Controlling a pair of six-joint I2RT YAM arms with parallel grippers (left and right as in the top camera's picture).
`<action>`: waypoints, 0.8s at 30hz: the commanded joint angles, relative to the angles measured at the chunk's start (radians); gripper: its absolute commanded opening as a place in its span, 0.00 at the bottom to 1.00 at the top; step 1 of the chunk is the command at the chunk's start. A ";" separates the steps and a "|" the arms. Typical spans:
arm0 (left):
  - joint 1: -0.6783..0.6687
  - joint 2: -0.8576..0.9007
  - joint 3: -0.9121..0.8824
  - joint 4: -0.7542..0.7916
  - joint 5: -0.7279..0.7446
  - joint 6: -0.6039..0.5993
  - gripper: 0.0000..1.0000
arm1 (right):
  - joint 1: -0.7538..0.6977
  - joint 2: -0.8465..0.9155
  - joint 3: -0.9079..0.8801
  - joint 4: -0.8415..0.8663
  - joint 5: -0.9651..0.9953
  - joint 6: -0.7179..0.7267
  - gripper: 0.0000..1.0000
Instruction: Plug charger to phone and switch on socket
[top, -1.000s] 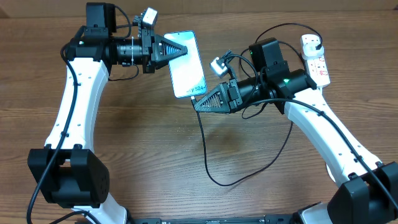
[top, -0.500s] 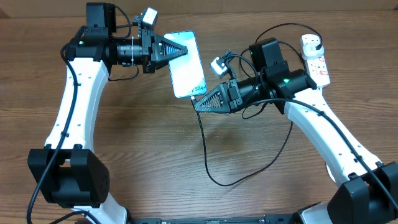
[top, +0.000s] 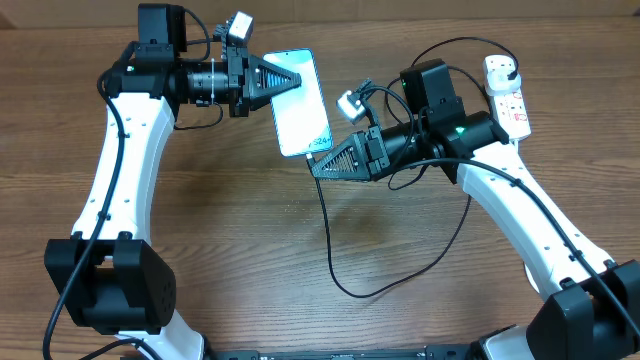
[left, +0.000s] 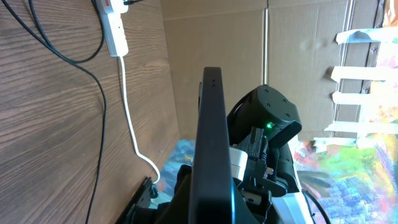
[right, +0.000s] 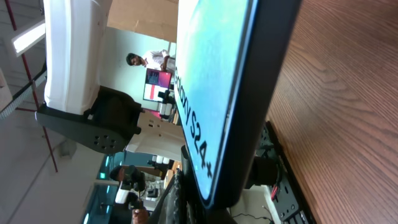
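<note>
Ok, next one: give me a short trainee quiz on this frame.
1. Which gripper holds the phone?
2. True or false: the white power strip lies on the robot's right side of the table.
3. The charger cable runs up into: A) the right gripper, B) the left arm's base, C) the phone's top edge.
Key: 1 the left gripper; 2 true; 3 A.

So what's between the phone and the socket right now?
Overhead view: the right arm and its small camera lie between the phone and the socket.
</note>
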 joint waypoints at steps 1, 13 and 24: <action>-0.008 0.002 0.004 0.000 0.061 -0.015 0.04 | -0.006 -0.027 0.022 0.017 -0.001 0.013 0.04; -0.008 0.002 0.004 0.000 0.061 -0.029 0.04 | 0.014 -0.027 0.021 0.005 0.045 0.013 0.04; -0.008 0.002 0.004 0.000 0.080 -0.029 0.04 | 0.011 -0.027 0.021 0.006 0.045 0.013 0.04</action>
